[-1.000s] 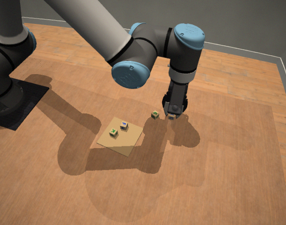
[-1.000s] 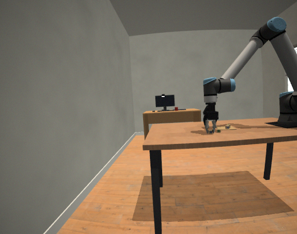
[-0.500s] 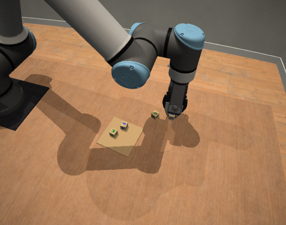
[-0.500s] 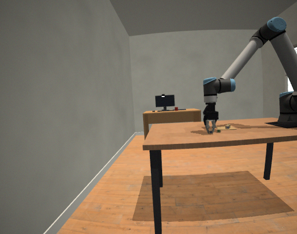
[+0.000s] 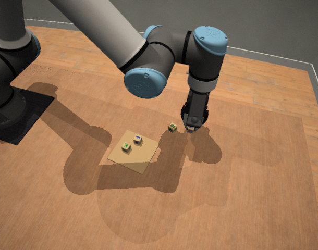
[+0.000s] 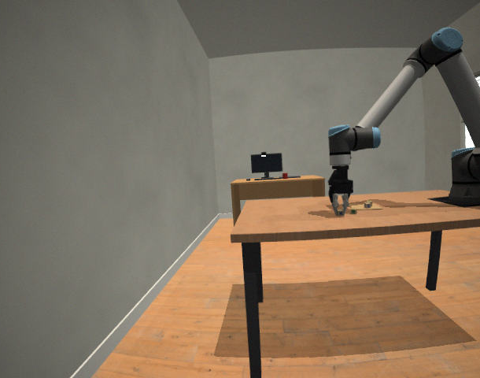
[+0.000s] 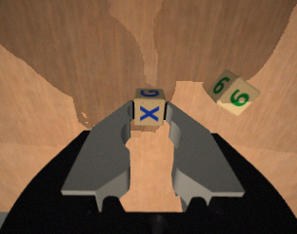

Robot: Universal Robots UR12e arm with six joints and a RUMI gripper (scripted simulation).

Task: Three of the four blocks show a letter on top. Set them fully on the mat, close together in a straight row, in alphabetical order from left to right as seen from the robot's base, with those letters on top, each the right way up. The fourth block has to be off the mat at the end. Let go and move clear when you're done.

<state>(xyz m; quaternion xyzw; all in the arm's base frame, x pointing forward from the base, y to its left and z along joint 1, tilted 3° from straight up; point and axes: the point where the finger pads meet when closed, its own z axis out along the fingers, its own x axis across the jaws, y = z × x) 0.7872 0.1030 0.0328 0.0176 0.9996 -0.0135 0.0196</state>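
My gripper [image 5: 191, 129] [image 6: 340, 212] [image 7: 148, 102] is down at the table and shut on the X block [image 7: 149, 113] [image 5: 191, 129], a wooden cube with a blue X on top, right of the mat. The tan mat [image 5: 143, 153] [image 6: 376, 207] carries the F block [image 5: 137, 139] with a blue F and the K block [image 5: 125, 146] with a green K. A block marked with green 6s [image 5: 172, 126] [image 7: 231, 93] [image 6: 353, 211] rests on the table between the mat and my gripper, off the mat.
The arm's dark base plate [image 5: 24, 113] sits at the table's left side. The wooden table [image 5: 234, 174] [image 6: 297, 227] extends wide to the right and front. A desk with a monitor [image 6: 266, 162] stands far off behind.
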